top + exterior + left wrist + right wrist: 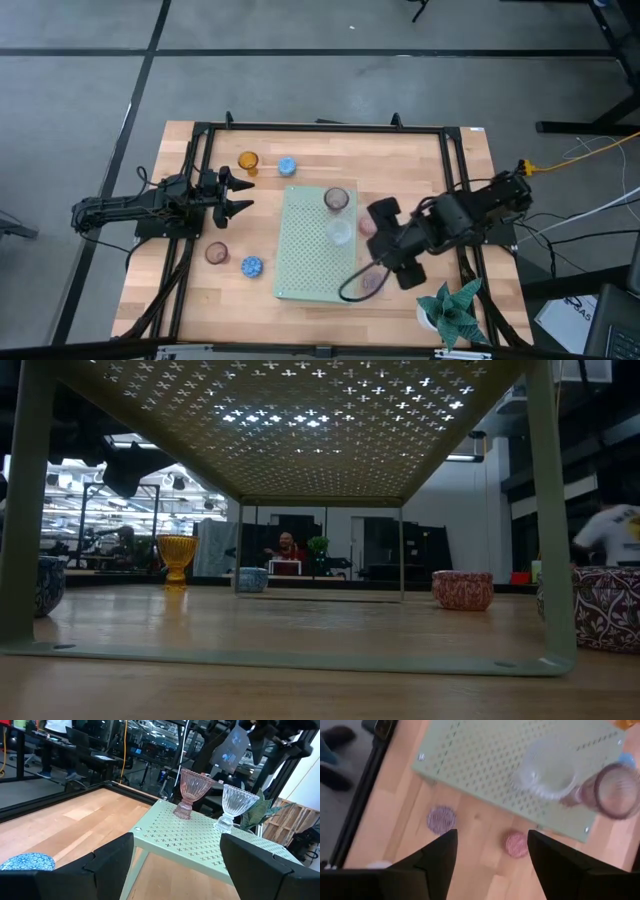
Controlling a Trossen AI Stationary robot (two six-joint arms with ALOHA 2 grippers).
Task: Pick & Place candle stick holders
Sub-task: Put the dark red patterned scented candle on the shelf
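Note:
The green board (305, 250) stands mid-table on its legs. A mauve-pink cup (336, 198) and a clear cup (340, 232) stand upright on it; both show in the left wrist view (192, 792) (235, 807). On the wood stand an amber cup (248, 161), a blue cup (287, 166), a brownish cup (216, 252), a second blue cup (251, 266), a pink cup (516, 843) and a mauve cup (441, 818). My left gripper (240, 192) is open and empty, left of the board. My right gripper (492, 865) is open and empty, high above the pink and mauve cups, pointing down.
A green paper-like plant in a white pot (455, 312) stands at the near right corner. A black frame (320, 127) runs round the table's edge. A black cable loop (350, 285) hangs by the right arm. People show in the room beyond the table (287, 545).

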